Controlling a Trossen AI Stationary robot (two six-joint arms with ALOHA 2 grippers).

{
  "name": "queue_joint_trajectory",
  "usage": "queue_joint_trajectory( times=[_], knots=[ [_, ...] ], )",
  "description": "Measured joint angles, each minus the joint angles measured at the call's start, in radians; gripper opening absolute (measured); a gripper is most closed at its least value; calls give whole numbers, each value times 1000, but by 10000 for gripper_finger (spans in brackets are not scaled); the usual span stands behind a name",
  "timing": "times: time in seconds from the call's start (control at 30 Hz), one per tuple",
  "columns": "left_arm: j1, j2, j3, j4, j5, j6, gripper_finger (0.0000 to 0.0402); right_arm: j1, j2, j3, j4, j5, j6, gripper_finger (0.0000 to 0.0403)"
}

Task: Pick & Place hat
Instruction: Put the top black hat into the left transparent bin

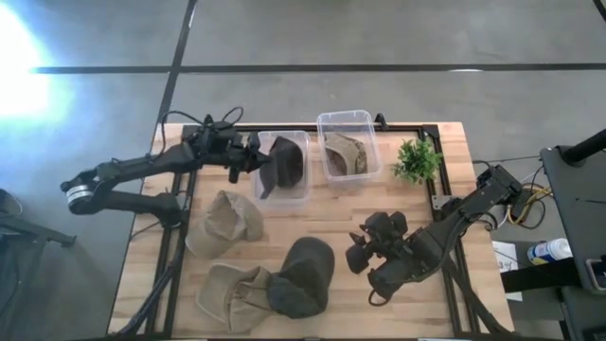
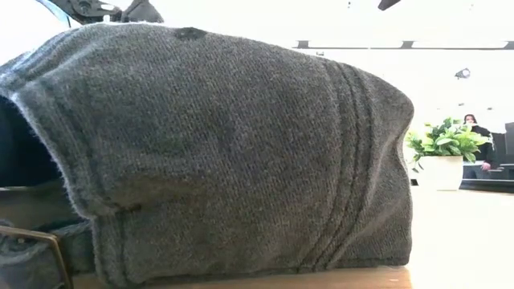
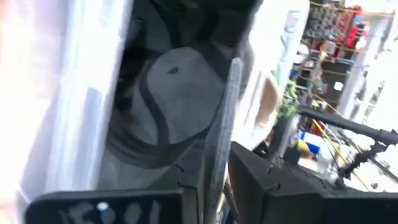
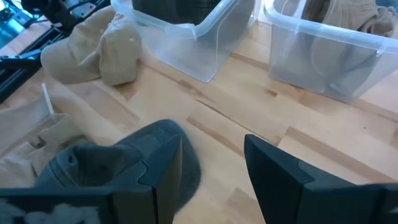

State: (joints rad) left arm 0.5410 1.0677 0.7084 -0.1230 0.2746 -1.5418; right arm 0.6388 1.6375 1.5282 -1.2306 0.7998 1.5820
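Note:
A dark grey hat (image 1: 283, 163) sits in the left clear bin (image 1: 301, 197) at the table's far side, and it also shows in the left wrist view (image 3: 180, 87). My left gripper (image 1: 250, 157) reaches in over the bin's left wall and is shut on this hat. A second dark grey hat (image 1: 305, 275) lies on the table near the front and fills the low view (image 2: 209, 144). My right gripper (image 1: 365, 248) is open and empty just to its right, with the hat beside its fingers in the right wrist view (image 4: 106, 165). My left gripper pinches the hat's brim (image 3: 222, 134) between its two fingers, with the brim seen edge-on between them. The fingers come about level from the table's left, over the bin wall. The hat's crown (image 3: 177, 81) lies inside the bin.
The right clear bin (image 1: 367, 173) holds a tan hat (image 1: 345, 152). Two more tan hats lie on the table, one at the left middle (image 1: 225, 220) and one at the front left (image 1: 232, 294). A small potted plant (image 1: 418, 161) stands at the far right. A person (image 2: 475, 128) shows far behind.

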Motion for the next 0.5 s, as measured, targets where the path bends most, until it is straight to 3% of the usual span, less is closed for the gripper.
queue_joint_trajectory(
  times=[0.17,0.3,0.5],
  knots=[
    [-11,-47,100,-44,-60,160,89,-3,0,-1,0,-16,-51,169],
    [-11,-71,224,-265,-133,335,113,-16,0,-3,0,-66,-84,169],
    [-19,-74,324,-521,-135,459,137,-30,0,-6,-1,-99,-121,169]
  ],
)
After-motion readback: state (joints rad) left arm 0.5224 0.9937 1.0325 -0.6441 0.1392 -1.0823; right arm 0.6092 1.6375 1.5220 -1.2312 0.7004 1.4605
